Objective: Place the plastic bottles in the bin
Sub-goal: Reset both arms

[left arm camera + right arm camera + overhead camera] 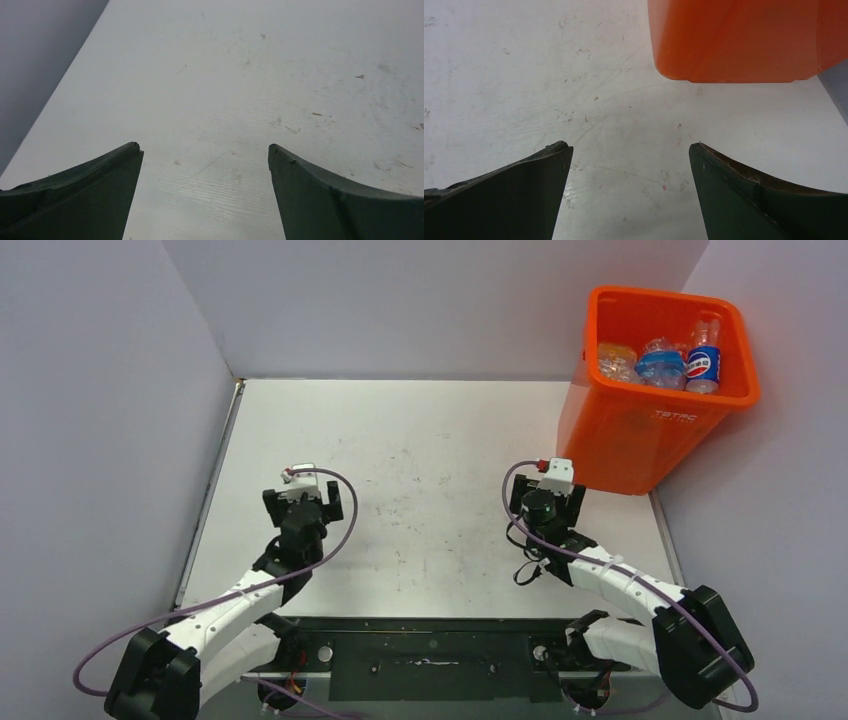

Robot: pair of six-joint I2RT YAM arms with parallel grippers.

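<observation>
**Left jaws.** The left jaws stand wide open and grip nothing. The white, scuffed tabletop (225, 75) lies under and ahead of them. A grey side wall (40, 60) runs along the tabletop edge, ahead and to the left of the left jaws.

**Right jaws.** The right jaws stand wide open and grip nothing. The tabletop below them shows small marks and scratches. The bin (734, 40) stands ahead of the right jaws and slightly to their right, near but not touching. Its orange lower wall and bottom edge rest flat on the tabletop.

**Task items, top view.** The bin stands upright at the far right corner of the tabletop, just beyond the right jaws and well apart from the left jaws. The plastic bottles (660, 362) lie inside the bin, below its rim. Three show at the top of the pile:
- an orange-tinted bottle (616, 360) on the side nearest the left jaws
- a crushed clear bottle (660, 367) with a blue label in the middle
- a bottle with a blue and red label (704, 362) on the side farthest from the left jaws

How many bottles lie deeper cannot be told.

**Arms.** The left arm (240, 600) and the right arm (620, 580) reach forward from their bases. Each carries a purple cable (345, 510). The two sets of jaws sit side by side, well apart, both pointing toward the far edge
</observation>
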